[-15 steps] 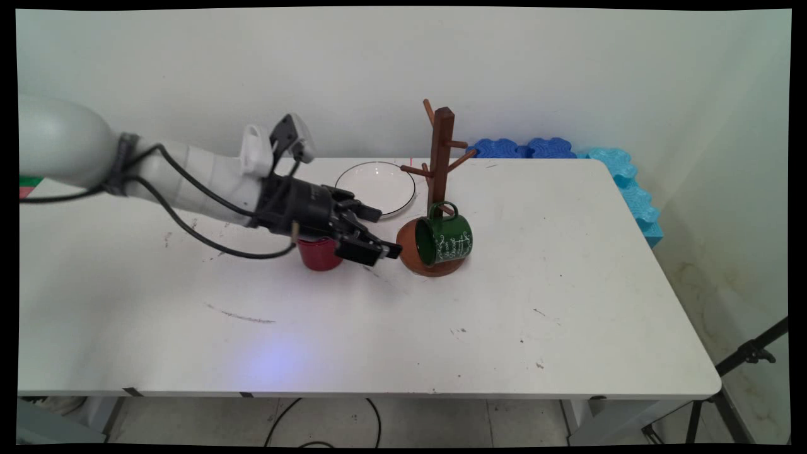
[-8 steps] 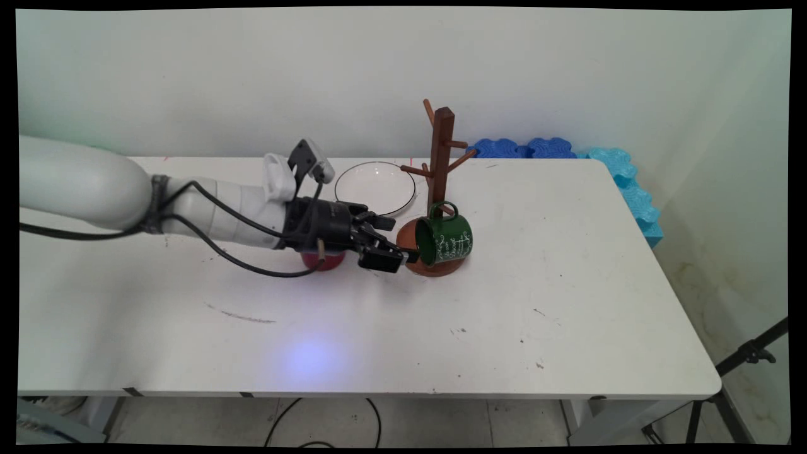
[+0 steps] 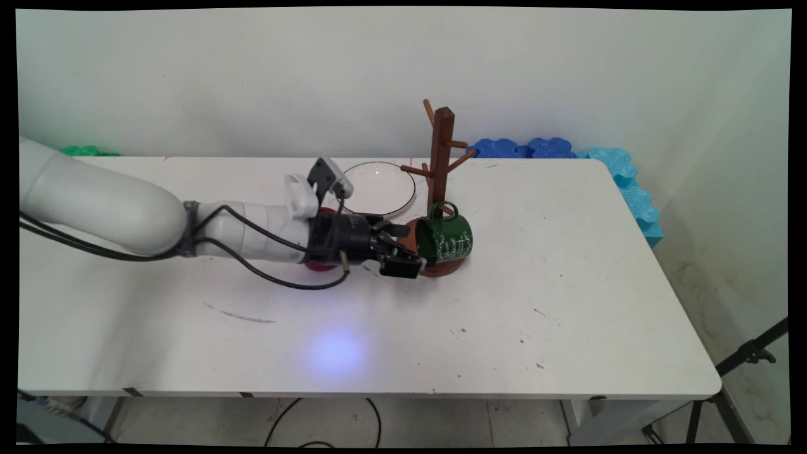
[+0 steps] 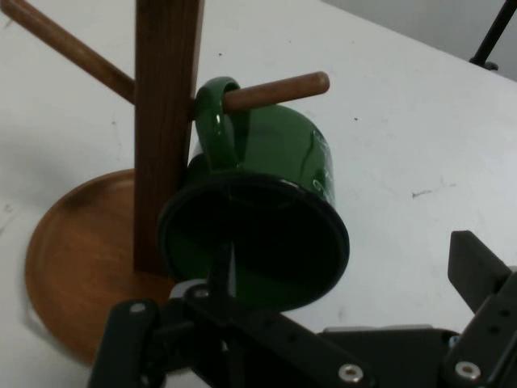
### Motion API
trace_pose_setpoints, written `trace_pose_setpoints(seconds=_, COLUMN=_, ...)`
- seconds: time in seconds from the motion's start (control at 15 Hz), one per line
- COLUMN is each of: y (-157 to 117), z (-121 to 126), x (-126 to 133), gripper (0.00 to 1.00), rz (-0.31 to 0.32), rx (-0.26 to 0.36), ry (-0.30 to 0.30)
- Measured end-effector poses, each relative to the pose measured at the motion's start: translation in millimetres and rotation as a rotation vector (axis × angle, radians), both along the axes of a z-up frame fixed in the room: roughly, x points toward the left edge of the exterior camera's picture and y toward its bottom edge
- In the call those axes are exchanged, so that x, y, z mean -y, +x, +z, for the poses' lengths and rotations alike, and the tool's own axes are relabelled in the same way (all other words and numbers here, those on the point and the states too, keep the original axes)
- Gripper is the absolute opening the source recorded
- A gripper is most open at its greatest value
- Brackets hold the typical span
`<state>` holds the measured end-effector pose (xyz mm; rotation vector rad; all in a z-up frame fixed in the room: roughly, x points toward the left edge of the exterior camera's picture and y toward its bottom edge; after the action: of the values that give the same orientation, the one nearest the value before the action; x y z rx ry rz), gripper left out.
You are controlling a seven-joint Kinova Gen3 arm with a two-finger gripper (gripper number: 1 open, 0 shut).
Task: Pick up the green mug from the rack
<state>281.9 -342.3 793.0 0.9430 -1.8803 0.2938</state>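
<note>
- The black two-finger hand [image 3: 408, 252] is down low over the white tabletop [image 3: 567, 284], reaching in sideways, right at the mouth of the green enamel mug with white lettering [image 3: 445, 239].
- That mug hangs by its handle on a low peg of the brown wooden mug tree with a round base [image 3: 439, 157], tipped on its side, open mouth turned toward the hand.
- From the hand view the mug [image 4: 266, 218] fills the middle: dark rim facing the camera, handle looped over the peg, the post of the tree [image 4: 166, 121] just beside it.
- The fingers stand apart; one finger [image 4: 477, 275] shows clear of the rim on one side, the other is low against the rim, and I cannot tell whether it touches.
- A small red cup [image 3: 323, 265] sits on the tabletop near the tree's base, mostly hidden behind the wrist.
- A white round plate with a dark rim [image 3: 378, 183] lies just beside the tree, toward the wall.
- Blue foam pieces [image 3: 523, 148] lie at the wall beyond the tree.
</note>
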Motion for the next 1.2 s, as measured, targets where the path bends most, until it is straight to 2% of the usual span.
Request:
trace_pose_setpoints(seconds=0.4, y=-15, z=-20, x=9, gripper=1.00, rz=0.007, rx=-0.031, ry=-0.015)
trace_pose_setpoints(seconds=1.0, y=-28, z=-35, x=16, gripper=1.00, rz=0.002, rx=-0.048, ry=-0.027)
trace_pose_setpoints(seconds=1.07, y=-29, z=-37, x=17, gripper=0.00, rz=-0.002, rx=-0.047, ry=-0.030)
trace_pose_setpoints(seconds=1.2, y=-31, z=-39, x=18, gripper=0.00, rz=-0.009, rx=-0.043, ry=-0.038)
